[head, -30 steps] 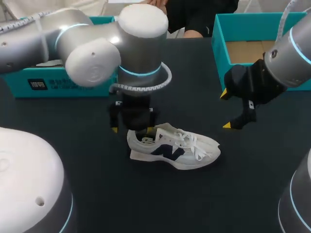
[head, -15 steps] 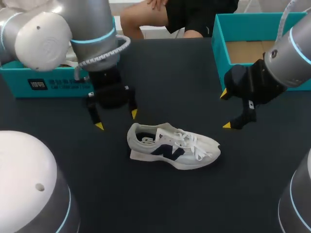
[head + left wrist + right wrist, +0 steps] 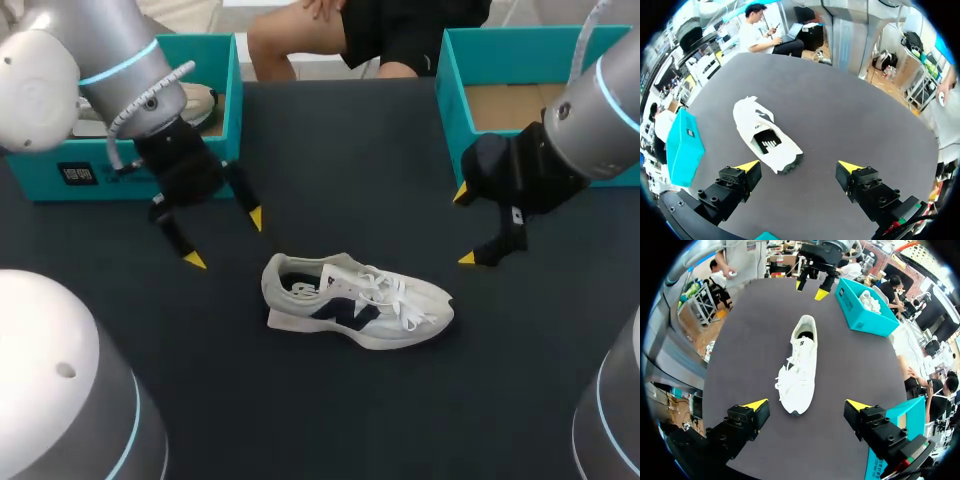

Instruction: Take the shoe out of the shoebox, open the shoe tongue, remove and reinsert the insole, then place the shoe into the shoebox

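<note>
Dark, matte table (image 3: pixel 330 170) seen from above, with two teal shoeboxes at its far edge. The left shoebox (image 3: pixel 232 100) holds a pale object that cannot be identified. The right shoebox (image 3: pixel 448 100) shows a bare brown cardboard floor.

The shoe (image 3: pixel 355 300), a white lace-up sneaker with a dark side emblem, stands upright on its sole on the open tabletop. It is outside both boxes and roughly midway between the arms. Its heel points toward the left arm and its toe toward the right arm. The opening shows a dark insole with white print (image 3: pixel 767 137).

The left gripper (image 3: pixel 225 238) hangs above the table near the heel, in front of the left shoebox. Its yellow-tipped fingers are spread wide and hold nothing (image 3: pixel 799 166).

The right gripper (image 3: pixel 463 226) hangs beyond the toe, in front of the right shoebox. Its fingers are likewise spread apart and clear of the shoe (image 3: pixel 807 404).

The right wrist view looks along the length of the shoe (image 3: pixel 800 367) to the left gripper (image 3: pixel 810 290) past the heel.
</note>
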You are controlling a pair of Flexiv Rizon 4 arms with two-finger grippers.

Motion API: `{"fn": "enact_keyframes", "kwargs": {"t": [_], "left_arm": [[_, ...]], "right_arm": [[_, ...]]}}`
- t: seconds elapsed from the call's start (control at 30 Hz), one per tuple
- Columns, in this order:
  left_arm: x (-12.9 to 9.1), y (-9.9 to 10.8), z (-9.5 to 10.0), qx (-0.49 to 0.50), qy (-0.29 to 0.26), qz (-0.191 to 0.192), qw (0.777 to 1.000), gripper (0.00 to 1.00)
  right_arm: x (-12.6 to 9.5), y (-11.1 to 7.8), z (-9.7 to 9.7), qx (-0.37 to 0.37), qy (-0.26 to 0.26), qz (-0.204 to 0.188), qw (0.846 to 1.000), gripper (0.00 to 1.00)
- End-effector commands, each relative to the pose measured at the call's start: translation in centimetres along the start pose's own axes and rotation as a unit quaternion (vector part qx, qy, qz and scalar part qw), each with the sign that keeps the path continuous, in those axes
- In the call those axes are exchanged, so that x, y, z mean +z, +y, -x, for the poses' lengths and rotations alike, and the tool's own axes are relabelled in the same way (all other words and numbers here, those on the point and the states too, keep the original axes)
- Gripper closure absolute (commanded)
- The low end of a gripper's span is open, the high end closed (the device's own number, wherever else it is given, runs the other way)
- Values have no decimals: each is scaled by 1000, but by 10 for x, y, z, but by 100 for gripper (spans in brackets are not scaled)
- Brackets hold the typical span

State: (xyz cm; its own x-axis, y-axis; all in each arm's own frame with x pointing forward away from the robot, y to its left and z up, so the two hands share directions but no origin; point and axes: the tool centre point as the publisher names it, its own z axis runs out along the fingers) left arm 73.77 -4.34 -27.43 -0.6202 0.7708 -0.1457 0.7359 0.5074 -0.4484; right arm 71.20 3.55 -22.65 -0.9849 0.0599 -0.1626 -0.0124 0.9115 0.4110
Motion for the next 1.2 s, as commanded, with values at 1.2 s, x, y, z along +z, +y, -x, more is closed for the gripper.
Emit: {"fn": "enact_keyframes", "kwargs": {"t": [1.2], "left_arm": [[12, 26, -28, -254, -246, -162, 921, 0]], "right_arm": [[1, 0, -1, 0, -1, -1, 1000, 0]]}}
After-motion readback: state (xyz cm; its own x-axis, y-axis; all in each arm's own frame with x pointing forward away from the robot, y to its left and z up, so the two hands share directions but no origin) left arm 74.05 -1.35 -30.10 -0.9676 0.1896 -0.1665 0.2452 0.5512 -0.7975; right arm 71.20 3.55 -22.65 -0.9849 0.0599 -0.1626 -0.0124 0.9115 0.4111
